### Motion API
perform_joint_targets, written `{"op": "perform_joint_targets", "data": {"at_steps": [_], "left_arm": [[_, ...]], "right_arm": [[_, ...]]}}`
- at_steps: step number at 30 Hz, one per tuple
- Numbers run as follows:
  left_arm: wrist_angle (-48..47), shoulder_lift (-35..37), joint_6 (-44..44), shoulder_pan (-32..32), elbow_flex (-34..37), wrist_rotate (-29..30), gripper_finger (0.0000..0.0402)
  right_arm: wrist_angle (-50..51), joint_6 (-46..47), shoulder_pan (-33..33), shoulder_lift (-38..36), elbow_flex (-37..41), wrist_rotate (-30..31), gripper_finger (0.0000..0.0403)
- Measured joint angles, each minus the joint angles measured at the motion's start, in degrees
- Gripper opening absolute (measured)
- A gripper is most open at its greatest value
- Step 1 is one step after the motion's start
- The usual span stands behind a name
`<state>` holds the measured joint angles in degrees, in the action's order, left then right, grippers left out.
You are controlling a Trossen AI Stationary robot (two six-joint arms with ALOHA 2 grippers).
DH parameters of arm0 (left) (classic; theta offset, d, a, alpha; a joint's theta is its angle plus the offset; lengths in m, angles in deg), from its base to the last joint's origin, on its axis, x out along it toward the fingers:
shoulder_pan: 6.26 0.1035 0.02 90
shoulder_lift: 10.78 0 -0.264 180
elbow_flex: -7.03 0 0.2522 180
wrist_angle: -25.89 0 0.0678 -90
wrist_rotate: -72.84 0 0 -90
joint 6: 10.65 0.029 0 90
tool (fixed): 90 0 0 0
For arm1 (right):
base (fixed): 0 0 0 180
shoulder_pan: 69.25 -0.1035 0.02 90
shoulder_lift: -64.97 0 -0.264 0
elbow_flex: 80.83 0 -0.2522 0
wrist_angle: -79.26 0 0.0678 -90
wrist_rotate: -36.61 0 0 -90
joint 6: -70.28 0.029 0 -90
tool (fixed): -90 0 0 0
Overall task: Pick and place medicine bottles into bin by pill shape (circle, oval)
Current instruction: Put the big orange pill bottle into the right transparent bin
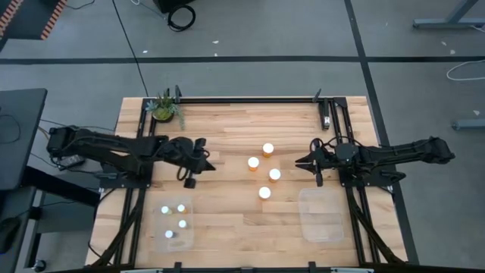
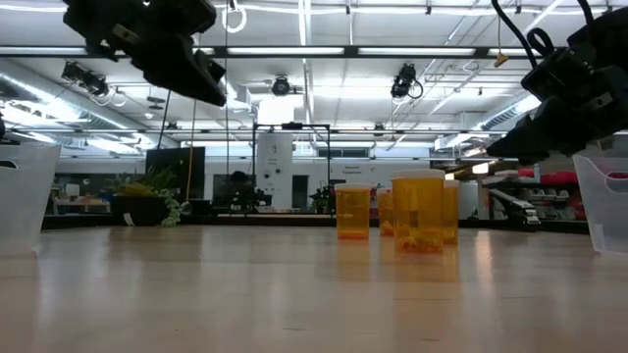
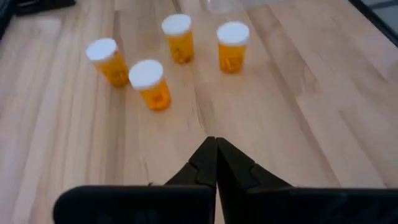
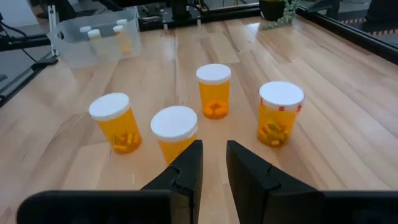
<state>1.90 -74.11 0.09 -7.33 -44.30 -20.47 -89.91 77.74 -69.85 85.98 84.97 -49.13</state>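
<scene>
Four orange medicine bottles with white caps (image 1: 264, 169) stand upright on the wooden table's middle; they also show in the left wrist view (image 3: 177, 53) and the right wrist view (image 4: 213, 90). Several small whitish bottles (image 1: 176, 220) stand in the clear left bin (image 1: 189, 241). My left gripper (image 1: 211, 166) is shut and empty, above the table left of the orange bottles. My right gripper (image 1: 298, 161) hovers right of them, its fingers (image 4: 189, 162) a narrow gap apart, empty.
A clear bin (image 1: 322, 227) sits at the near right with nothing in it. A green potted plant (image 1: 164, 108) stands at the far left corner. A black frame (image 1: 250, 99) runs along the far edge and both sides. Bare wood lies between the bins.
</scene>
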Motion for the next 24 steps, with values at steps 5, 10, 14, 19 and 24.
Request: {"op": "perform_joint_targets", "data": {"at_steps": [5, 10, 14, 19, 24], "left_arm": [[2.51, 2.76, -0.04, -0.65, 3.35, 1.97, 0.0007], [4.81, 5.32, -0.77, -1.01, 6.17, 2.14, 0.0008], [8.07, 7.68, -1.07, -1.20, 9.25, 2.22, 0.0011], [10.82, 10.61, -1.05, -1.07, 13.60, 2.42, 0.0005], [12.51, 13.88, -1.05, -1.04, 17.02, 2.48, 0.0012]], "right_arm": [[0.06, 0.00, 0.00, 0.10, -0.01, -0.01, 0.0079], [0.21, 0.00, 0.00, 0.94, -0.02, 0.00, 0.0079], [0.31, 0.00, 0.00, 1.01, -0.02, 0.00, 0.0079], [0.41, 0.00, 0.00, 1.18, -0.02, 0.00, 0.0079], [0.76, 0.00, 0.00, 1.25, -0.02, 0.00, 0.0079]]}}
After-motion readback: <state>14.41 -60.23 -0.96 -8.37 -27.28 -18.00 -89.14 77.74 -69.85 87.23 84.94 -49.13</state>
